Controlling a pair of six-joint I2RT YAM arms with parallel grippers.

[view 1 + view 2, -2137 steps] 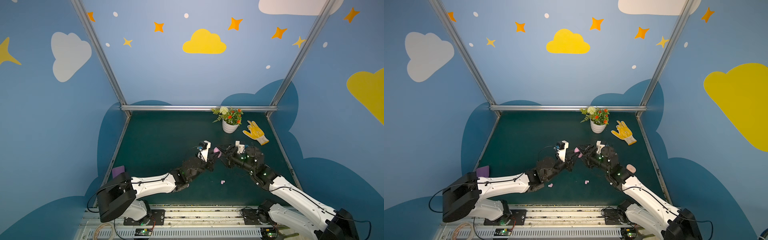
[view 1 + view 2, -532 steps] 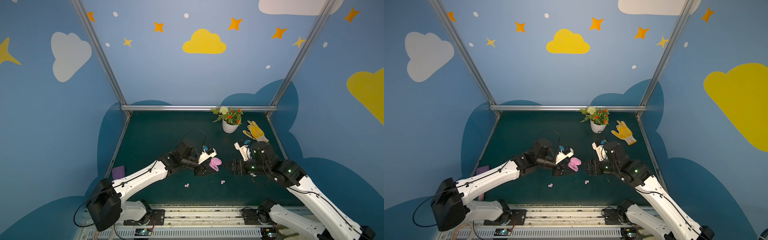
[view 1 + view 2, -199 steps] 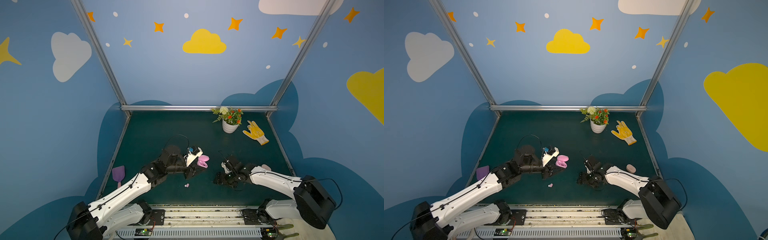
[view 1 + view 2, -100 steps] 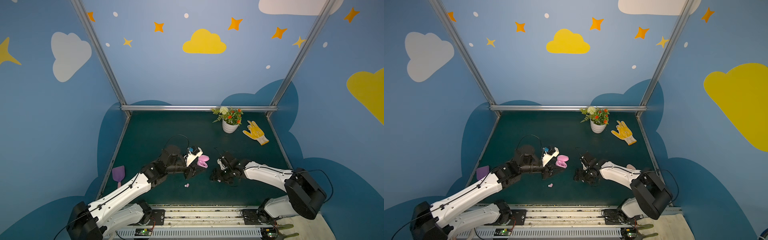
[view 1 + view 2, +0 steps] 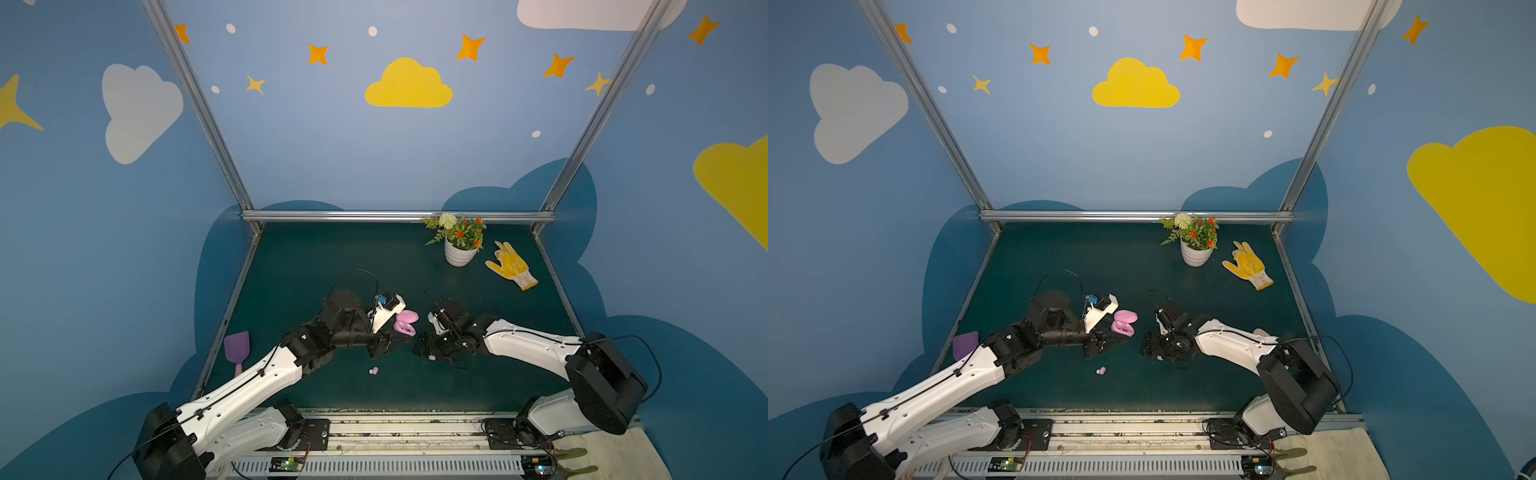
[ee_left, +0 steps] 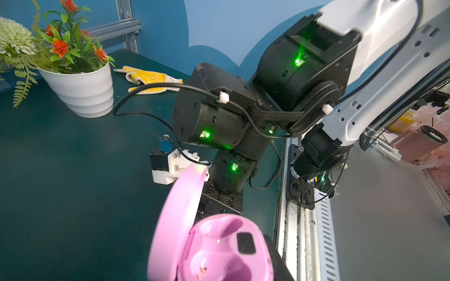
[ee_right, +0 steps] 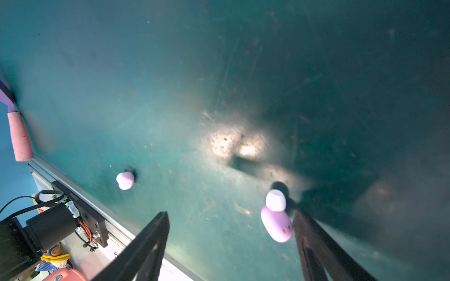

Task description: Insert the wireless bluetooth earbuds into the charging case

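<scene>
1. Two small glossy plastic earbuds lie loose on the dark green mat (image 7: 97,73). A bean-shaped lilac earbud (image 7: 276,226) sits between the right gripper's fingers. The second earbud (image 7: 125,180), pinkish, lies well apart from it, nearer the front rail.
2. A white rounded piece touches one end of the lilac earbud. I cannot tell whether it is the bud's own tip or a separate bud.
3. I judge the bud to be light, hard and slick. Its rounded shell would likely roll or squirt out of an off-centre pinch. The broad lilac middle looks like the best place to hold it, not the white end.
4. The right gripper (image 7: 231,214) is spread wide, low over the mat, and holds nothing. One finger (image 7: 316,243) stands just beside the lilac earbud and the other is well away from it.
5. The left gripper (image 5: 395,337) is clenched on the open pink pebble-shaped plastic charging case (image 6: 219,250). The lid is hinged back and both sockets look empty.
6. Closing from this offset would probably shove the bud sideways, so the gap wants centring first.
</scene>
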